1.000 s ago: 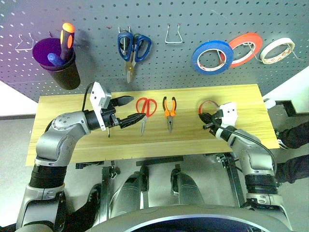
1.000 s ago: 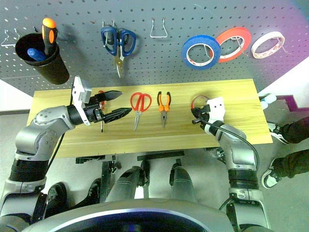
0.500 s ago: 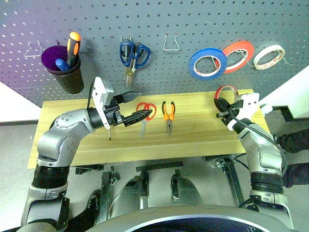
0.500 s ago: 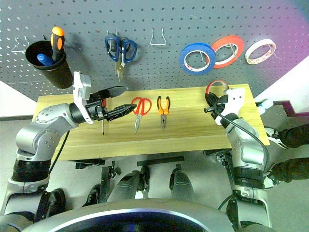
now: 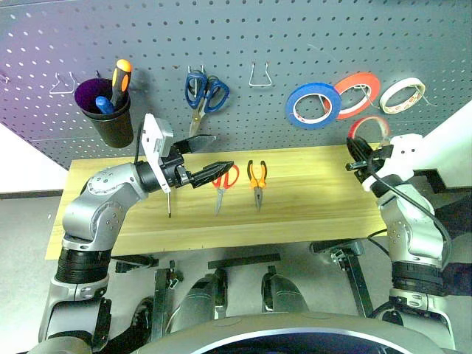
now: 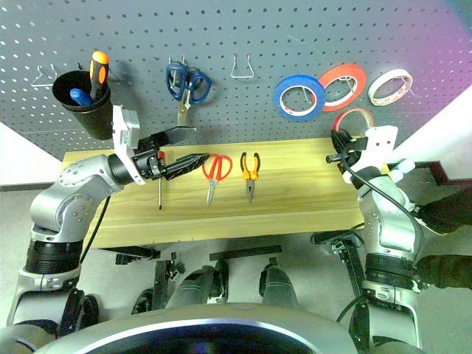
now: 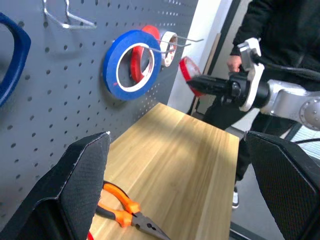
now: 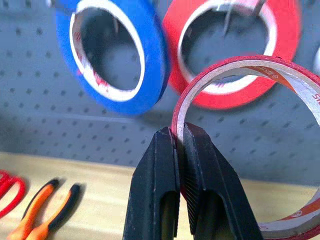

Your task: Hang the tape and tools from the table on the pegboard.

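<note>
My right gripper (image 5: 357, 153) is shut on the rim of the dark red tape (image 5: 366, 123), holding the ring upright above the right end of the table (image 5: 310, 210), close to the pegboard (image 5: 295, 37). In the right wrist view the tape (image 8: 240, 64) sits pinched in the gripper (image 8: 179, 131), just below the hanging rolls. My left gripper (image 5: 222, 152) hovers open over the table's left half, holding nothing. Under it lie the thin screwdriver (image 5: 169, 206), the red-handled scissors (image 5: 225, 178) and the orange-handled pliers (image 5: 257, 176).
On the pegboard hang blue-handled scissors (image 5: 204, 92), a black cup (image 5: 112, 122) holding an orange-and-black screwdriver, an empty wire hook (image 5: 261, 75), a blue roll (image 5: 313, 105), a red roll (image 5: 359, 88) and a white roll (image 5: 402, 94). A person in dark clothes (image 7: 280, 30) stands past the table's right end.
My right gripper has lifted the tape off the table, up and to the right, to just in front of the pegboard. The left gripper has risen slightly. The camera has tilted up.
</note>
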Robot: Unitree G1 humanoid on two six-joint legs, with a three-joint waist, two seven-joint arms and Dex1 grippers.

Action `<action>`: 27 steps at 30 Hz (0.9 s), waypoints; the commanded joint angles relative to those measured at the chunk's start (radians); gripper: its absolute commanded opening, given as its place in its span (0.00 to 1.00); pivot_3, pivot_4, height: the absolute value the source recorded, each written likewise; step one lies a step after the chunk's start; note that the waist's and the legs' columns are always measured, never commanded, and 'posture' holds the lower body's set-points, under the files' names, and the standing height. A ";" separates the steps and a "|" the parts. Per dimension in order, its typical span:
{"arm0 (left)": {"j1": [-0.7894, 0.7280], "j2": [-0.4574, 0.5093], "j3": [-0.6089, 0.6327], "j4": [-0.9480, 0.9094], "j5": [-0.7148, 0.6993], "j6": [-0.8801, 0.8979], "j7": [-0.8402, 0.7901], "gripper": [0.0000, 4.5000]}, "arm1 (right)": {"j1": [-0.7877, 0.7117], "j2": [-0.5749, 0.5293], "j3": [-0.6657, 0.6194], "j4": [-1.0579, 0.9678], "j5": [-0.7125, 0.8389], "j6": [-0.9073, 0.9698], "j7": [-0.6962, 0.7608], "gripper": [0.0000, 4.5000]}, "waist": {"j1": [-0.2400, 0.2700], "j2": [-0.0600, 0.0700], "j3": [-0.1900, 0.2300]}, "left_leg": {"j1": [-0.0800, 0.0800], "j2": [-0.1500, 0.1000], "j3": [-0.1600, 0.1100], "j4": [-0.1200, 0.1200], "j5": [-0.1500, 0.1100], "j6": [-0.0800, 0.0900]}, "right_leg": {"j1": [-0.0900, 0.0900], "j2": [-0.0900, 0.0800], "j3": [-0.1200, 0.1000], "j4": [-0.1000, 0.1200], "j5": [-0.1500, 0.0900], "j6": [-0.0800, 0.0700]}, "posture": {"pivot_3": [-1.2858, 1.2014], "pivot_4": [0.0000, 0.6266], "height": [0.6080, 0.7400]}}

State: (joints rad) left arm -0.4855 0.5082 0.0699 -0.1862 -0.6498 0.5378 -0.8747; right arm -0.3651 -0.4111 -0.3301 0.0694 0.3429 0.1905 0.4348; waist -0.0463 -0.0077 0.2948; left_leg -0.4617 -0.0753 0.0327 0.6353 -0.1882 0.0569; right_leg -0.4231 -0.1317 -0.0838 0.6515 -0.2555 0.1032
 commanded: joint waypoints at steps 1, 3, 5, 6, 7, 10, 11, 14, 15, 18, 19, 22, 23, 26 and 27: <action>-0.028 -0.007 0.002 0.009 0.001 -0.027 -0.018 1.00 | 0.016 -0.013 -0.035 -0.080 0.017 -0.019 -0.026 0.01 | -0.001 0.000 -0.005 | 0.000 0.000 0.000 0.000 0.000 0.000 | 0.000 0.000 0.000 0.000 0.000 0.000 | 0.42 0.29 0.87; -0.042 -0.012 0.000 0.024 0.003 -0.030 -0.024 1.00 | 0.025 -0.012 -0.044 -0.093 0.024 -0.022 -0.035 0.01 | -0.001 -0.001 -0.008 | 0.000 0.000 0.000 0.001 0.000 0.000 | 0.000 0.000 0.000 0.001 0.000 0.000 | 0.42 0.30 0.87; -0.049 -0.014 -0.005 0.032 0.008 -0.033 -0.030 1.00 | 0.031 -0.018 -0.038 -0.111 0.017 -0.020 -0.041 0.01 | -0.003 0.000 -0.011 | 0.000 0.000 0.000 0.003 0.000 0.000 | 0.001 0.000 0.000 0.002 0.000 0.000 | 0.41 0.30 0.87; -0.050 -0.016 -0.007 0.034 0.011 -0.035 -0.033 1.00 | 0.034 -0.020 -0.037 -0.118 0.018 -0.018 -0.043 0.01 | -0.004 0.000 -0.012 | 0.000 0.000 0.000 0.003 -0.001 0.001 | 0.001 0.000 0.000 0.002 0.000 0.000 | 0.41 0.30 0.87; -0.052 -0.016 -0.009 0.036 0.013 -0.036 -0.035 1.00 | 0.036 -0.022 -0.036 -0.123 0.019 -0.017 -0.045 0.01 | -0.007 0.000 -0.013 | 0.000 0.000 0.000 0.004 -0.001 0.001 | 0.001 0.000 0.000 0.002 0.000 0.000 | 0.41 0.30 0.87; -0.054 -0.017 -0.008 0.042 0.015 -0.038 -0.040 1.00 | 0.040 -0.022 -0.039 -0.142 0.029 -0.008 -0.052 0.01 | -0.017 0.000 -0.014 | 0.000 0.000 0.000 0.007 -0.001 0.002 | 0.002 0.000 0.000 0.004 0.000 0.000 | 0.41 0.30 0.87; -0.054 -0.017 -0.008 0.042 0.016 -0.039 -0.040 1.00 | 0.047 -0.026 -0.033 -0.156 0.026 -0.004 -0.050 0.01 | -0.022 0.000 -0.014 | 0.000 0.000 0.000 0.008 -0.002 0.003 | 0.002 0.000 0.000 0.004 0.000 0.000 | 0.41 0.31 0.87; -0.054 -0.018 -0.005 0.045 0.016 -0.038 -0.039 1.00 | 0.031 -0.033 -0.033 -0.163 0.029 -0.002 -0.052 0.01 | -0.026 0.000 -0.015 | 0.000 0.000 0.000 0.011 -0.003 0.005 | 0.003 0.000 0.001 0.006 0.000 0.001 | 0.41 0.30 0.87; -0.054 -0.017 -0.004 0.044 0.016 -0.038 -0.039 1.00 | 0.014 -0.034 -0.036 -0.154 0.031 -0.004 -0.054 0.01 | -0.027 0.000 -0.016 | 0.000 0.000 0.000 0.012 -0.003 0.005 | 0.003 0.000 0.002 0.006 0.001 0.001 | 0.41 0.30 0.87; -0.054 -0.015 -0.003 0.041 0.016 -0.037 -0.039 1.00 | -0.023 -0.042 -0.018 -0.134 0.028 -0.012 -0.041 0.01 | -0.028 0.000 -0.016 | 0.000 0.000 0.000 0.013 -0.003 0.005 | 0.003 0.000 0.003 0.007 0.001 0.001 | 0.42 0.30 0.87; -0.055 -0.015 -0.002 0.041 0.016 -0.036 -0.039 1.00 | -0.031 -0.041 -0.012 -0.129 0.026 -0.013 -0.037 0.01 | -0.027 0.001 -0.017 | 0.000 0.000 0.000 0.013 -0.003 0.005 | 0.003 0.000 0.003 0.007 0.001 0.001 | 0.42 0.31 0.87; -0.054 -0.016 -0.002 0.043 0.021 -0.040 -0.036 1.00 | -0.063 -0.036 -0.003 -0.091 0.023 -0.024 -0.028 0.01 | -0.026 0.000 -0.017 | 0.000 0.000 0.000 0.013 -0.003 0.005 | 0.002 0.000 0.003 0.008 0.001 0.001 | 0.42 0.31 0.87; -0.054 -0.016 -0.003 0.042 0.023 -0.040 -0.035 1.00 | -0.077 -0.032 -0.001 -0.075 0.025 -0.028 -0.024 0.01 | -0.025 0.000 -0.017 | 0.000 0.000 0.000 0.013 -0.003 0.005 | 0.002 0.000 0.003 0.008 0.001 0.001 | 0.42 0.31 0.87; -0.051 -0.017 0.002 0.035 0.023 -0.036 -0.027 1.00 | -0.108 -0.030 0.023 -0.033 0.009 -0.052 -0.009 0.01 | -0.024 0.000 -0.018 | 0.000 0.000 0.000 0.014 -0.003 0.006 | 0.003 -0.001 0.003 0.008 0.001 0.001 | 0.42 0.31 0.87; -0.049 -0.016 0.004 0.032 0.023 -0.035 -0.026 1.00 | -0.114 -0.029 0.027 -0.020 0.005 -0.061 -0.006 0.01 | -0.024 0.000 -0.018 | 0.000 0.000 0.000 0.014 -0.003 0.006 | 0.003 -0.001 0.003 0.008 0.001 0.001 | 0.43 0.32 0.87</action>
State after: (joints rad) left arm -0.5237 0.4891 0.0547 -0.1236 -0.6214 0.5177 -0.9045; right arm -0.4574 -0.4347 -0.3002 0.0476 0.3542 0.1650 0.4206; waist -0.0707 -0.0074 0.2773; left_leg -0.4616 -0.0750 0.0327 0.6497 -0.1916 0.0629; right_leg -0.4203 -0.1324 -0.0808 0.6591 -0.2548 0.1046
